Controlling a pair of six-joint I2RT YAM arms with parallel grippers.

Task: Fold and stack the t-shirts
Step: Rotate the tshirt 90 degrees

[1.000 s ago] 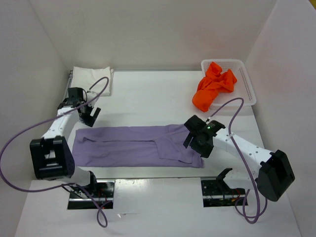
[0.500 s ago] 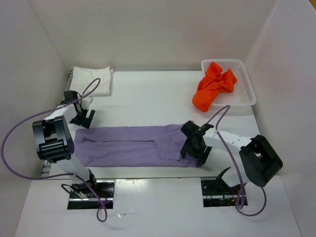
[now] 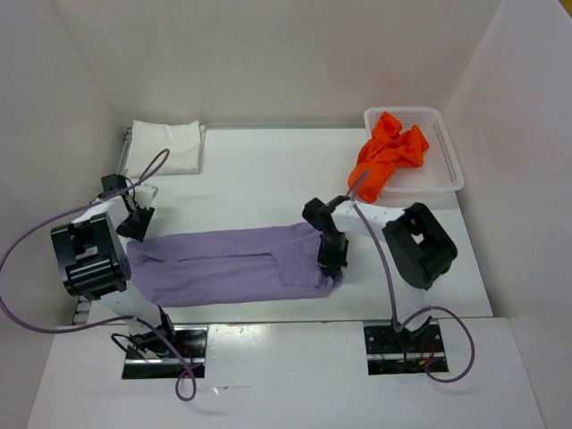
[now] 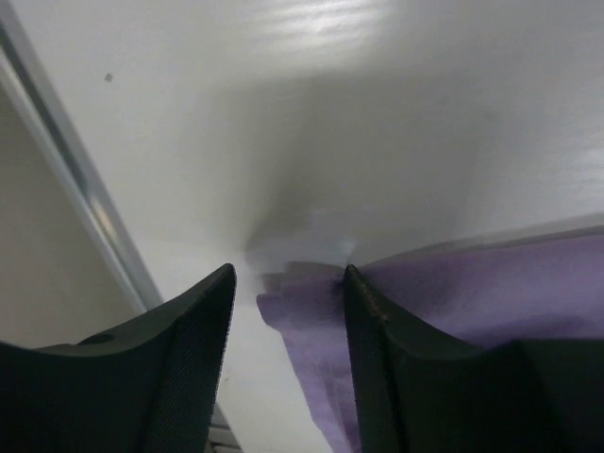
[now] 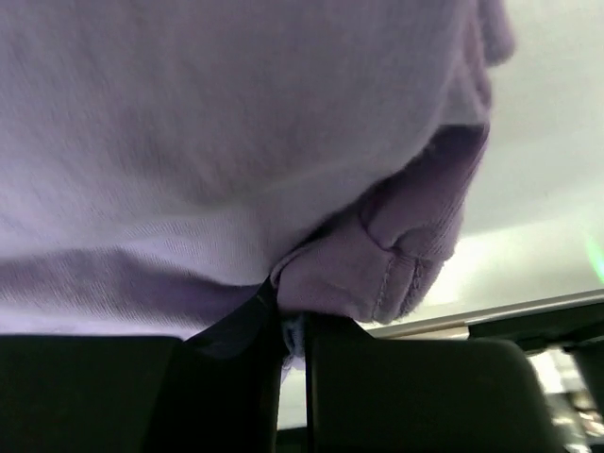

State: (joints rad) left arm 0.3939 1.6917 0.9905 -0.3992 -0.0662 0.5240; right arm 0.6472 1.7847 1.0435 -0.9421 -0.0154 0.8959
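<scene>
Three t-shirts sit on a white table (image 3: 259, 179) seen from above. One lavender t-shirt (image 3: 223, 264) lies spread out flat in a long strip across the near half of the table, between the two robot arms. At its left end, the left gripper (image 3: 136, 223) is down at the table with its fingers apart; the wrist view shows a corner of the lavender cloth lying in the gap, not pinched. At its right end, the right gripper (image 3: 329, 259) has closed its fingers on a bunched fold of the same shirt. A white t-shirt (image 3: 165, 147) lies folded at the far left corner. An orange t-shirt (image 3: 384, 156) is crumpled at the far right, draped over the edge of a white mesh basket (image 3: 444, 147)
</scene>
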